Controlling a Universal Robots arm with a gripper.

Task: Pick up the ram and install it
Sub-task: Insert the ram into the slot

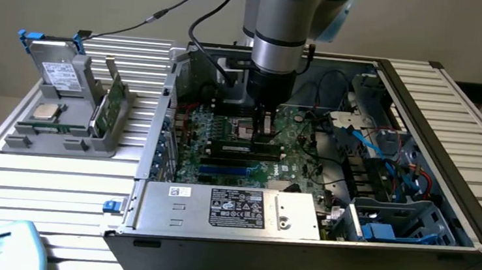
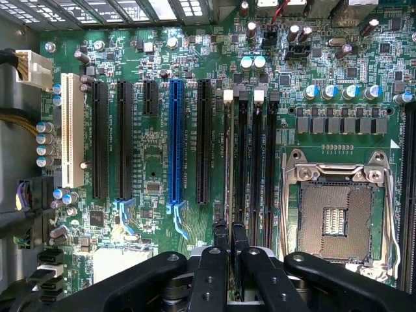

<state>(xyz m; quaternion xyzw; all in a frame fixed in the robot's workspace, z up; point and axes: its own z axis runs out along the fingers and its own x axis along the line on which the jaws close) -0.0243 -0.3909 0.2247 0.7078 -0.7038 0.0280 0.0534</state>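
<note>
The ram [image 2: 229,162] shows edge-on in the wrist view as a thin strip running along the first of the long black memory slots [image 2: 242,162], beside the empty processor socket [image 2: 335,218]. My gripper [image 2: 229,237] is shut on the ram's near end, one black finger on each side. In the exterior view the gripper [image 1: 264,132] points straight down into the open computer case [image 1: 155,167], its tips at the motherboard's memory slots [image 1: 244,151]. I cannot tell how deep the ram sits in the slot.
A grey holder [image 1: 57,138] on the slatted table at the exterior view's left carries a square silver processor chip [image 1: 46,111] and an upright green board [image 1: 115,101]. Inside the case are the power supply [image 1: 226,207], loose cables [image 1: 372,136] and a drive cage [image 1: 390,220].
</note>
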